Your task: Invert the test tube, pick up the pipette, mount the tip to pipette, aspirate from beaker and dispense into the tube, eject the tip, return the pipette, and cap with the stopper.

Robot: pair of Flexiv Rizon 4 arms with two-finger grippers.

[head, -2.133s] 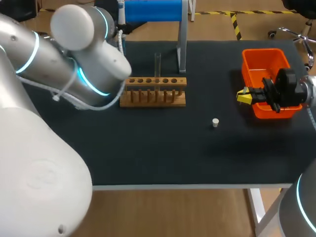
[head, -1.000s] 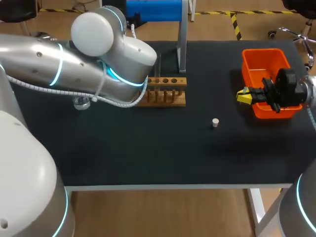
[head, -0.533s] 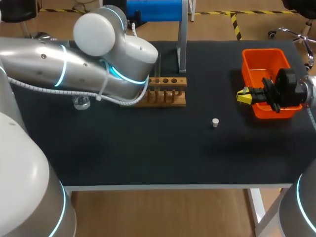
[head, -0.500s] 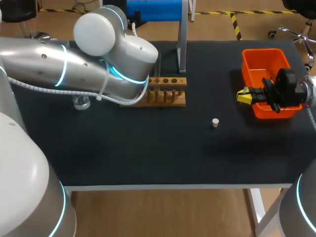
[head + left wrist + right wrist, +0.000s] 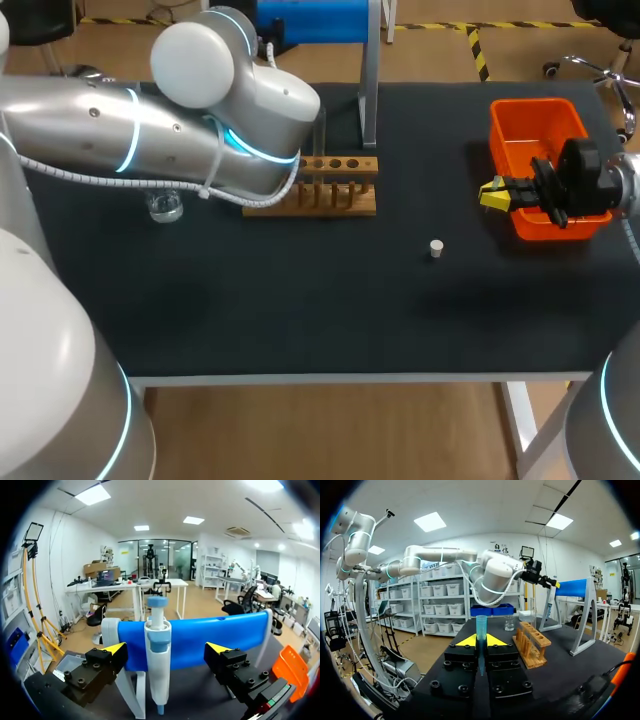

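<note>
Left gripper (image 5: 166,648), behind the rack (image 5: 335,190), stands released, fingers astride the hanging pipette (image 5: 159,675). Right gripper (image 5: 480,641), well right of the rack, grasps a blue pipette tip (image 5: 480,627) upright.

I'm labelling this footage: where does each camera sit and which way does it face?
Head view: above and behind, looking down on the table; left arm and right gripper show.
Left wrist view: on the left wrist, facing the pipette; left gripper open.
Right wrist view: on the right wrist, facing the rack and left arm; right gripper shut on a tip.
Head and right wrist views share the rack.
</note>
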